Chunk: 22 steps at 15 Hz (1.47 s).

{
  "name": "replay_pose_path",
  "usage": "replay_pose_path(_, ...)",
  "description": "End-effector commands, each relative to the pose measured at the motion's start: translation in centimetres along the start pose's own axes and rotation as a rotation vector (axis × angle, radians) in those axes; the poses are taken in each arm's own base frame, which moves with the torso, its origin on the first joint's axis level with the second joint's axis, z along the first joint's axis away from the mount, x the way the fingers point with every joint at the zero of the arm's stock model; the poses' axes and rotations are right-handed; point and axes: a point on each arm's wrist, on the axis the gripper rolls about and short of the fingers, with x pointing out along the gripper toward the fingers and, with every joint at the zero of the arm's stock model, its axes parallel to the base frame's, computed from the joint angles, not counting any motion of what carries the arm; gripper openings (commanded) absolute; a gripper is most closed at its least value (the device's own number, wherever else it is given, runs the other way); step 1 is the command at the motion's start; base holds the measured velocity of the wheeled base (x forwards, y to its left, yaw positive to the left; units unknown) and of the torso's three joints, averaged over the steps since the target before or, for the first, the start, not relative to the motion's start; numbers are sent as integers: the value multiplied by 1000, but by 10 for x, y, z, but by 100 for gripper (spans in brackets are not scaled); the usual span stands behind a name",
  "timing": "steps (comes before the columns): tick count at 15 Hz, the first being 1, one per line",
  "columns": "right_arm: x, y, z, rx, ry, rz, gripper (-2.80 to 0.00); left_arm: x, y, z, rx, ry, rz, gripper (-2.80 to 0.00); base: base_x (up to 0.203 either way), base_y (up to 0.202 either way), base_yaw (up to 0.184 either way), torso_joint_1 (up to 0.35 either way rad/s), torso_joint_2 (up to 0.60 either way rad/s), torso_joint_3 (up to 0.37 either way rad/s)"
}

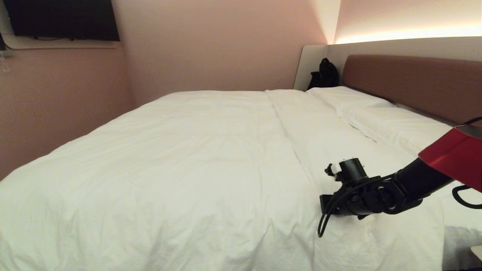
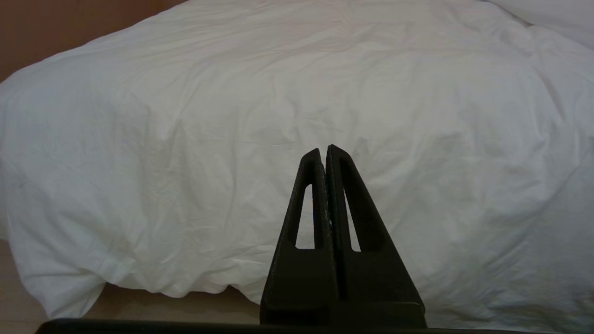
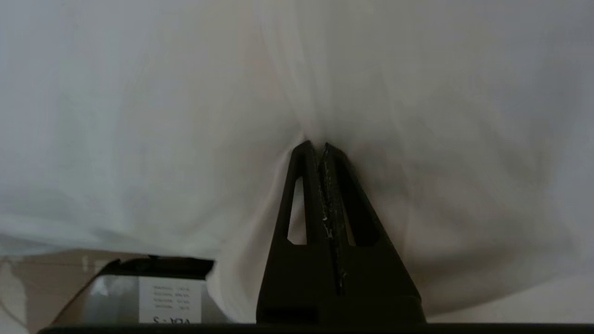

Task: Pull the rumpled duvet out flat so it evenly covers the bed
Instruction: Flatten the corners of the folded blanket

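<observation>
While the duvet (image 1: 169, 165) lies over most of the bed (image 1: 421, 75), short of the headboard, the right gripper (image 3: 316, 147) is clenched on its cloth at the near edge, headboard side. Left gripper (image 2: 323, 150) clenched empty, facing the duvet's near drape. Pillows (image 1: 376, 113) by the headboard, w/ nothing in between.

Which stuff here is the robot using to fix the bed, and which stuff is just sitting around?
For the job:
duvet
bed
right claw, shut, pinching the duvet
left claw, shut, parked off the duvet

Just there:
pillows
black bag in the far corner
dark screen on the wall
</observation>
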Motion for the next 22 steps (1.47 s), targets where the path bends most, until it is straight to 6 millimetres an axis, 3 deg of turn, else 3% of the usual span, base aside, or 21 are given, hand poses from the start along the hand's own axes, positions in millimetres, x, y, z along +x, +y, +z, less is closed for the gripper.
replay_pose_path(1, -3, -4, -23, -12, 68, -29, -280, 0, 0, 0, 0, 0, 1, -280, 0, 0, 0, 0, 0, 0)
replay_pose_path(5, -43, -6, -41, -28, 50, -20, -280, 0, 0, 0, 0, -1, 1, -280, 0, 0, 0, 0, 0, 0)
replay_pose_path(11, -138, -15, -47, -11, -174, 48, -280, 0, 0, 0, 0, 0, 1, -280, 0, 0, 0, 0, 0, 0)
replay_pose_path(14, -175, -33, -60, 36, -279, 39, -280, 0, 0, 0, 0, 0, 1, -280, 0, 0, 0, 0, 0, 0)
replay_pose_path(18, -192, -70, -60, 147, -358, -69, -280, 0, 0, 0, 0, -1, 1, -280, 0, 0, 0, 0, 0, 0)
replay_pose_path(22, -193, -97, -39, 223, -397, -107, -280, 0, 0, 0, 0, 0, 1, -280, 0, 0, 0, 0, 0, 0)
